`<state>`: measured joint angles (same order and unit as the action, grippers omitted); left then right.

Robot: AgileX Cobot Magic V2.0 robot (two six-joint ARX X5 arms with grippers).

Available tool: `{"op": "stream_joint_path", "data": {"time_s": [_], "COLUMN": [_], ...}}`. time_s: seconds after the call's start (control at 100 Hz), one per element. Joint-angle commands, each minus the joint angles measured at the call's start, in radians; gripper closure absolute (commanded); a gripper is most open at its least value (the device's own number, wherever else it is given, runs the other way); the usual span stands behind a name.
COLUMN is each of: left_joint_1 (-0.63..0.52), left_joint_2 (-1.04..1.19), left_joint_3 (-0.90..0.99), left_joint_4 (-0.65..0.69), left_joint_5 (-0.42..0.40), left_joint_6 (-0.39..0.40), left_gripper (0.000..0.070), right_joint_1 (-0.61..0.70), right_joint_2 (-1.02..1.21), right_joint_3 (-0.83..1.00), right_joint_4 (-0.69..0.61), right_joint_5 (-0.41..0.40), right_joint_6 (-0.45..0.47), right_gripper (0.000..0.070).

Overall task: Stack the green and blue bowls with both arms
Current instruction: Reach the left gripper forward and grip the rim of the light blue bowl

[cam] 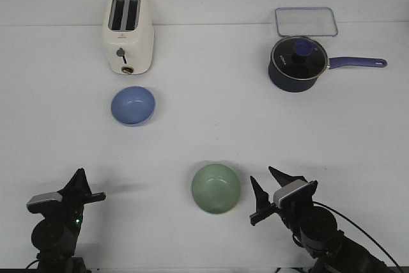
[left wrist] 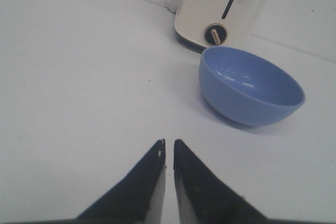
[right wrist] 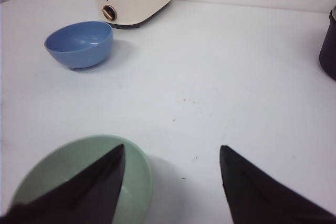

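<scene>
The periwinkle blue bowl (cam: 133,105) stands upright and empty in front of the toaster; it also shows in the left wrist view (left wrist: 251,86) and the right wrist view (right wrist: 80,43). The sage green bowl (cam: 216,188) stands upright and empty near the front middle of the table. My left gripper (cam: 80,176) is shut and empty at the front left, well short of the blue bowl (left wrist: 169,141). My right gripper (cam: 262,176) is open and empty just right of the green bowl (right wrist: 79,182). In the right wrist view (right wrist: 172,148) one finger (right wrist: 100,182) hangs over the bowl's rim.
A cream toaster (cam: 128,33) stands at the back left, just behind the blue bowl. A dark navy saucepan (cam: 297,63) with a glass lid and long handle stands at the back right, with a clear rectangular container (cam: 306,22) behind it.
</scene>
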<state>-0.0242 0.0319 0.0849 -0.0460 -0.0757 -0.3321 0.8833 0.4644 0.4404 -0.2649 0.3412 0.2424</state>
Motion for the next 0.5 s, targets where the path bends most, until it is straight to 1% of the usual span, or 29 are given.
{"op": "stream_joint_path", "data": {"time_s": [0.0, 0.07, 0.12, 0.15, 0.21, 0.24, 0.26, 0.28, 0.35, 0.41, 0.49], "left_joint_1": [0.000, 0.001, 0.001, 0.001, 0.000, 0.001, 0.000, 0.001, 0.000, 0.001, 0.001], "left_joint_2": [0.035, 0.119, 0.201, 0.255, 0.375, 0.436, 0.477, 0.519, 0.670, 0.801, 0.978], "left_joint_3": [0.095, 0.194, 0.270, 0.316, 0.407, 0.450, 0.479, 0.506, 0.595, 0.665, 0.758], "left_joint_4": [0.011, -0.034, -0.077, -0.104, -0.145, -0.162, -0.171, -0.178, -0.179, -0.166, -0.154], "left_joint_5": [0.001, 0.001, 0.005, 0.016, 0.027, 0.027, 0.027, 0.027, 0.028, 0.029, 0.069], "left_joint_6": [-0.047, -0.041, -0.009, 0.018, 0.055, 0.061, 0.066, 0.074, 0.107, 0.114, 0.114], "left_gripper": [0.0688, 0.0688, 0.0668, 0.0600, 0.0404, 0.0347, 0.0327, 0.0316, 0.0318, 0.0318, 0.0317], "right_joint_1": [0.010, 0.010, 0.010, 0.010, 0.010, 0.010, 0.010, 0.010, 0.010, 0.010, 0.010], "right_joint_2": [0.001, 0.001, 0.001, 0.001, 0.001, 0.001, 0.001, 0.001, 0.002, 0.002, 0.002], "right_joint_3": [0.003, 0.003, 0.003, 0.003, 0.003, 0.003, 0.003, 0.003, 0.003, 0.003, 0.003], "right_joint_4": [0.010, 0.010, 0.010, 0.010, 0.010, 0.010, 0.010, 0.011, 0.011, 0.011, 0.011], "right_joint_5": [0.000, 0.000, 0.000, 0.000, 0.000, 0.000, 0.000, 0.000, 0.000, 0.000, 0.000], "right_joint_6": [-0.005, -0.005, -0.005, -0.004, -0.004, -0.004, -0.004, -0.004, -0.004, -0.004, -0.005], "right_gripper": [0.0327, 0.0327, 0.0327, 0.0327, 0.0327, 0.0327, 0.0327, 0.0327, 0.0327, 0.0327, 0.0327]}}
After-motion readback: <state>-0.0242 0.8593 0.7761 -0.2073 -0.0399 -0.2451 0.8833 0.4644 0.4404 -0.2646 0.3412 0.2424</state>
